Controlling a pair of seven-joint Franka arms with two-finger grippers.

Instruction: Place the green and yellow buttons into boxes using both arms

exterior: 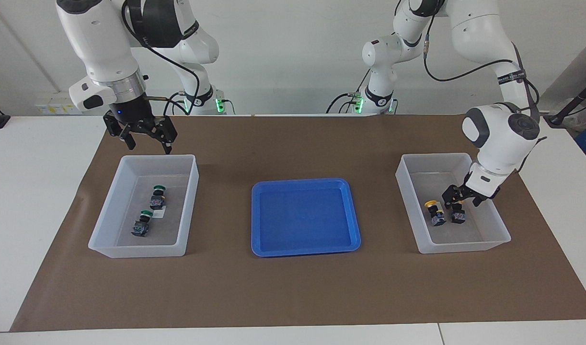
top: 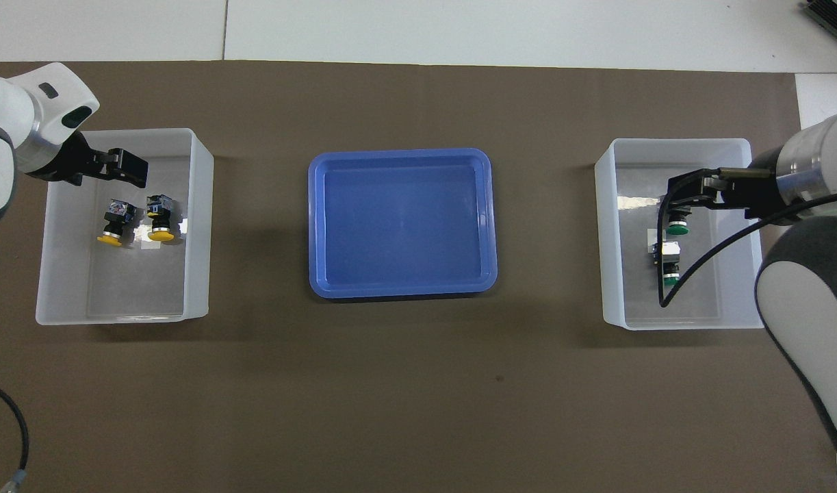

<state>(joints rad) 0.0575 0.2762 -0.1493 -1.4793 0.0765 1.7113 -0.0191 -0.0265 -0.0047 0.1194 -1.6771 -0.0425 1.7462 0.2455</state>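
Facing view: left tool point(exterior: 460, 200) fingers apart, raised over translucent box point(exterior: 499, 230), above yellow buttons point(exterior: 435, 212). Right tool point(exterior: 146, 136) spread, holding nothing, above other box point(exterior: 106, 225) rim; green buttons point(exterior: 149, 211) inside.
Overhead view: smooth blue tray point(top: 315, 226) between boxes, wide brown mat point(top: 404, 383) free around.

One camera sits high up across the surface point(exterior: 293, 297) and looks back at both robots. The other hangs high above the robots and looks down. Both stay well back and share the blue tray point(exterior: 305, 218) point(top: 402, 222).
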